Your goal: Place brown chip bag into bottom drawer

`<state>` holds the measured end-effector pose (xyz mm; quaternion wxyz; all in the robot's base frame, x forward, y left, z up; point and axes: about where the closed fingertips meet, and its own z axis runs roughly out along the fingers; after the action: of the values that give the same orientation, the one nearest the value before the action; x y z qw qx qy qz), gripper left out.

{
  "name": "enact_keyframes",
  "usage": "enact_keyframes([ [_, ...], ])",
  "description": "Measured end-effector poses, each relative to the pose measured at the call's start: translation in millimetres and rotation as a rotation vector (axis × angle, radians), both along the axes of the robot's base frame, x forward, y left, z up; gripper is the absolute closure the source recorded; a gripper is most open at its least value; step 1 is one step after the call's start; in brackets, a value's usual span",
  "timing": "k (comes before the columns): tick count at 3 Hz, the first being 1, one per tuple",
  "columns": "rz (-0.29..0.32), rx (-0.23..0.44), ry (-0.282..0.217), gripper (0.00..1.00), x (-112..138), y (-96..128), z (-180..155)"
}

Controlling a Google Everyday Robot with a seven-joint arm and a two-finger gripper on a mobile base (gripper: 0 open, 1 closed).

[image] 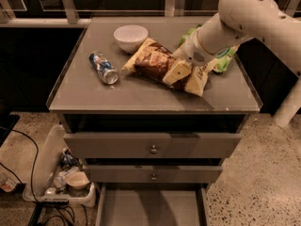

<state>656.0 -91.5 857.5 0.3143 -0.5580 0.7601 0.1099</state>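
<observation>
The brown chip bag [153, 60] lies on the grey cabinet top [94, 95], near the middle, its cream-yellow left end pointing at the bowl. My gripper [187, 77] is down at the bag's right end, its two cream fingers [176, 72] apart and standing either side of that end; the bag rests on the top. The white arm [244, 13] comes in from the upper right. The bottom drawer [150, 208] is pulled out at the foot of the cabinet, a plain grey tray with nothing showing in it.
A white bowl [130, 36] and a blue can [104, 68] on its side lie left of the bag. A green bag [225, 60] sits behind the arm. The two upper drawers [153, 146] with knobs are shut. A plastic bin [51, 173] of clutter stands on the floor at left.
</observation>
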Motion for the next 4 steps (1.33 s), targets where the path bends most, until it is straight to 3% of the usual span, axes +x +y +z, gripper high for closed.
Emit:
enact_keyframes([
  [2, 0.000, 0.000, 0.000, 0.87, 0.0, 0.1, 0.0],
  [3, 0.000, 0.000, 0.000, 1.00, 0.0, 0.1, -0.1],
  [4, 0.001, 0.000, 0.000, 1.00, -0.1, 0.1, 3.1],
])
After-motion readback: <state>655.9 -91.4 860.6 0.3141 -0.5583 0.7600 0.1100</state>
